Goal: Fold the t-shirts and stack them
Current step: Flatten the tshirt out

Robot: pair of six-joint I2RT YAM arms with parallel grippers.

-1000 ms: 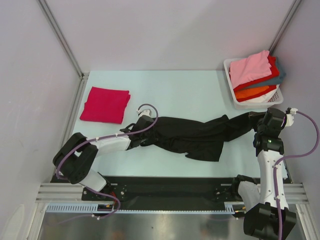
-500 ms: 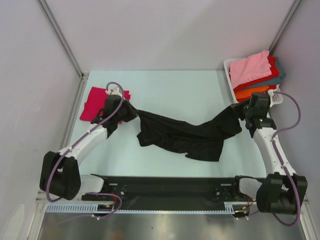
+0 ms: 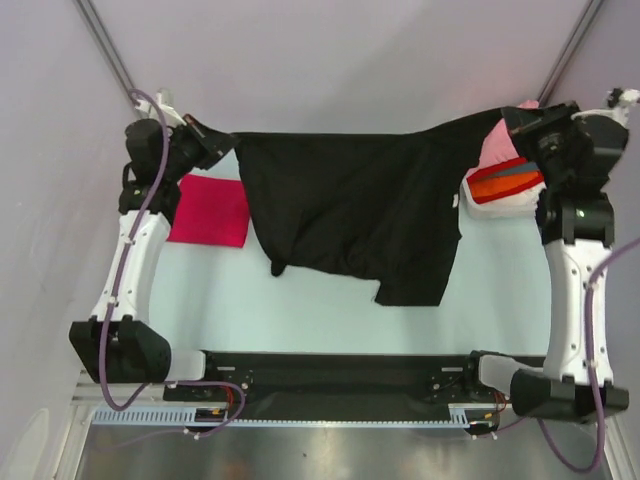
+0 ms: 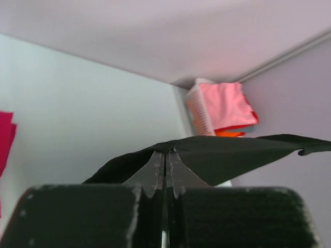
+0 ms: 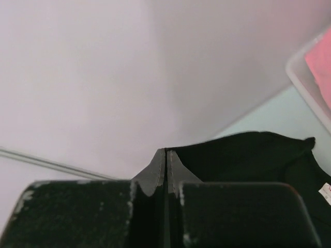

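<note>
Your black t-shirt (image 3: 350, 215) now hangs spread, no longer bunched on the counter (image 3: 300, 310); left pincer (image 3: 212, 140) and right pincer (image 3: 508, 118) pinch its corners, ready for flattening.

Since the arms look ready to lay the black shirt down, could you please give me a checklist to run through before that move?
1. The left gripper is shut on the black t-shirt: ok.
2. The right gripper is shut on the shirt's opposite end: ok.
3. Shirt spread out between the two: ok, its top edge runs nearly straight.
4. Lower edge level: not ok, it hangs lower on the right.
5. Clear of the folded magenta t-shirt: cannot tell, the hanging cloth's left edge meets it in the top view.
6. Clear of the basket: cannot tell, the held end crosses above it in the top view.
</note>
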